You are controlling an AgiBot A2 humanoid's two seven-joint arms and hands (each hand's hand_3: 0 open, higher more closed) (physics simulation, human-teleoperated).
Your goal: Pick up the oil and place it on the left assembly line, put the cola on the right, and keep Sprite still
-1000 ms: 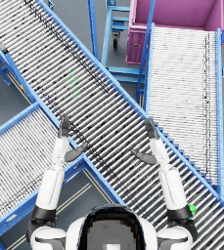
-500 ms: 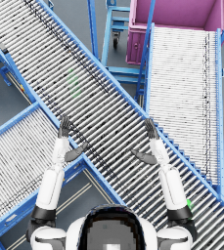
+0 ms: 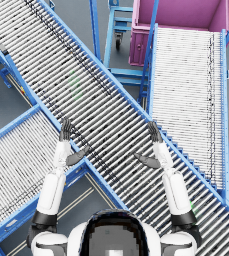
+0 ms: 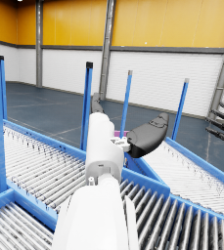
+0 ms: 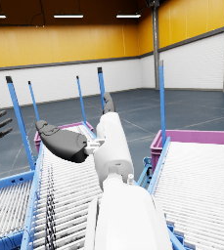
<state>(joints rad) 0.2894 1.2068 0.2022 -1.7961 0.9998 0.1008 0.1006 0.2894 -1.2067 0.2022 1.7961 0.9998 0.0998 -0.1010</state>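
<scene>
Nothing sorted yet: both hands empty over the middle belt.

My left hand [image 3: 65,147] and right hand [image 3: 158,150] hover over the diagonal conveyor [image 3: 111,115], fingers spread, thumbs turned toward each other, holding nothing. I see no oil, cola or Sprite near them. There is a faint green smear [image 3: 76,84] ahead of my left hand, too blurred to name, and a green thing beside my right forearm, partly hidden by it. Neither bottle shows on the left line [image 3: 16,155] outboard of my left hand or the right line [image 3: 186,90] beyond my right, so I judge both placements undone.
</scene>
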